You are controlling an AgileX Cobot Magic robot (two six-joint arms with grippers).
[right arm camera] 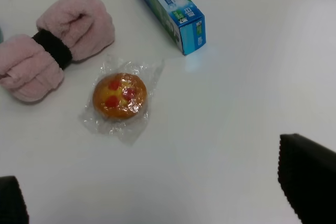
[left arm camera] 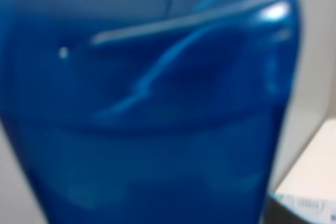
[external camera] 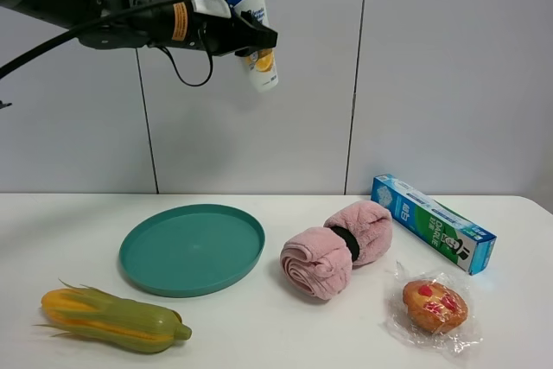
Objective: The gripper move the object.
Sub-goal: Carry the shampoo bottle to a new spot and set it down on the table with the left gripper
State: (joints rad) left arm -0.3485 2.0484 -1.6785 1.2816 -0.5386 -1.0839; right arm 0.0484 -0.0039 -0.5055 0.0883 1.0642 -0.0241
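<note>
At the top of the exterior frame, left of centre, the left gripper [external camera: 251, 39] is clenched on the small white shampoo bottle [external camera: 263, 71] with blue cap and orange fruit label, high above the white table [external camera: 285, 339]; blurred blue fills the left wrist view; lower down lie a round teal plastic plate [external camera: 192, 248], a yellow-green corn cob [external camera: 117, 319] at lower left, and a rolled pink towel [external camera: 337, 248], blue-green toothpaste box [external camera: 432, 222] and wrapped orange muffin [external camera: 435, 306] at right; the right gripper [right arm camera: 157, 198] is released, dark fingertips [right arm camera: 307, 174] wide apart.

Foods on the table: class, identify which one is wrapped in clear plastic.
The round orange muffin near the toothpaste box; the corn by the green plate lies bare.
</note>
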